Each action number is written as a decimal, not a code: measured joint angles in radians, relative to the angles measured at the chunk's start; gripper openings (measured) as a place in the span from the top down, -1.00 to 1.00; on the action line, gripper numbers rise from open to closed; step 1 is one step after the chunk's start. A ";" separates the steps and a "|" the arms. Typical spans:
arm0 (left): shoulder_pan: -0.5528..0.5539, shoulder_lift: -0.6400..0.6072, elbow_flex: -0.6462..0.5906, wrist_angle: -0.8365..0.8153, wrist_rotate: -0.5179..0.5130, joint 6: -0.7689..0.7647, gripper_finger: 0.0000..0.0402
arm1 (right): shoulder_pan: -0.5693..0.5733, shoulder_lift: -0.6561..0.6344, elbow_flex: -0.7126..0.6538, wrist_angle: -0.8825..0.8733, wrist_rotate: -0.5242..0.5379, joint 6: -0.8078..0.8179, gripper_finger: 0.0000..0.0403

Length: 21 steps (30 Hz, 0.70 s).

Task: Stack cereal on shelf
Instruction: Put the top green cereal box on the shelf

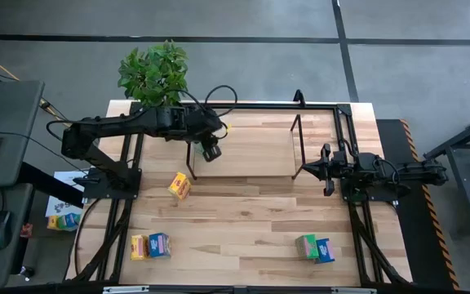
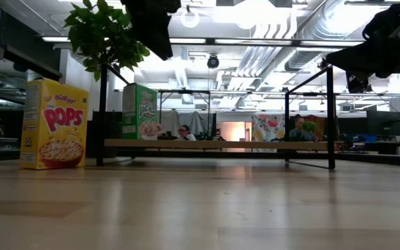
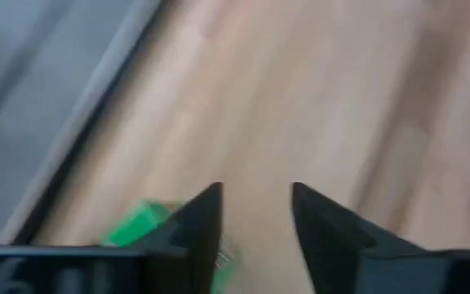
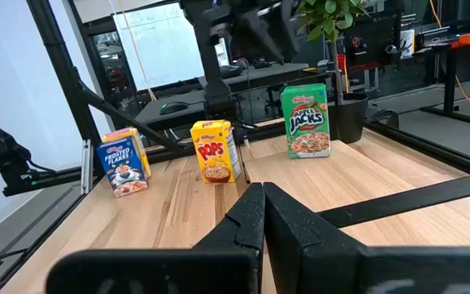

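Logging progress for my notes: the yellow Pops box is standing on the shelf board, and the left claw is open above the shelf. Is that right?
Not quite. The low view shows the yellow Pops box standing on the table, just outside the shelf; only the green Apple Jacks box is on the board. The left claw is open above the shelf, as you said.

Yellow Pops box (image 2: 53,125), green Apple Jacks box (image 2: 139,111).
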 joint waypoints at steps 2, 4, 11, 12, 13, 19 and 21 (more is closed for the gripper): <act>0.000 0.015 0.000 -0.044 0.051 0.048 0.64 | 0.000 0.000 0.000 0.000 0.000 0.000 1.00; -0.010 0.032 0.000 -0.091 0.052 0.102 0.89 | 0.000 0.000 0.000 0.000 0.000 0.000 1.00; -0.112 0.042 -0.001 -0.125 0.065 0.202 0.99 | 0.000 0.000 0.000 0.000 0.000 0.000 1.00; -0.130 0.042 0.001 -0.156 0.059 0.201 0.99 | 0.000 0.000 0.000 0.000 0.000 0.000 1.00; -0.147 0.040 0.002 -0.195 0.051 0.201 0.99 | 0.000 0.000 0.000 0.000 0.000 0.000 1.00; -0.206 0.083 -0.026 -0.301 -0.034 0.186 1.00 | 0.000 0.000 0.000 0.000 0.000 0.000 1.00; -0.215 0.111 -0.026 -0.295 -0.101 0.219 1.00 | 0.000 0.000 0.000 0.000 0.000 0.000 1.00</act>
